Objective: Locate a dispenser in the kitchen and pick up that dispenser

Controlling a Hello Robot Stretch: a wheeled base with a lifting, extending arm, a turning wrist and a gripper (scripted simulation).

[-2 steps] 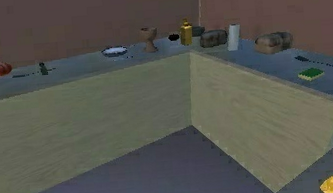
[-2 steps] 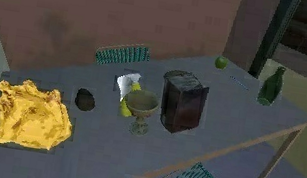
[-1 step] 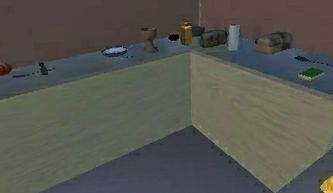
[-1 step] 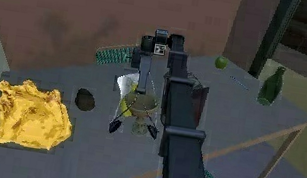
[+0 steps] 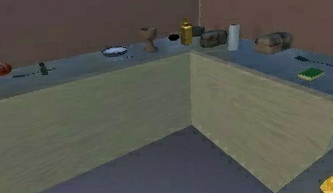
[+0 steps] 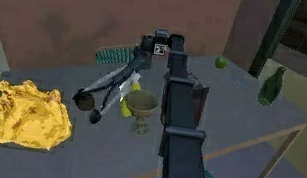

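The pincer (image 6: 92, 107) hangs just beside a goblet (image 6: 140, 108) standing on the grey surface (image 6: 229, 113), toward the arm side view's left; whether it holds anything cannot be told.

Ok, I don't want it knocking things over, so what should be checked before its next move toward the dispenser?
1. Dispenser located: ok. A yellow bottle with a dark top stands at the counter corner.
2. Bottle on the arm's side: not ok. The arm reaches over a table, not the counter.
3. Whether the hand is free: cannot tell. A goblet stands on the table beside the hand.
4. Floor before the counter: ok, bare.
5. Room around the bottle: not ok. A brown cup and a dark bowl stand near it.
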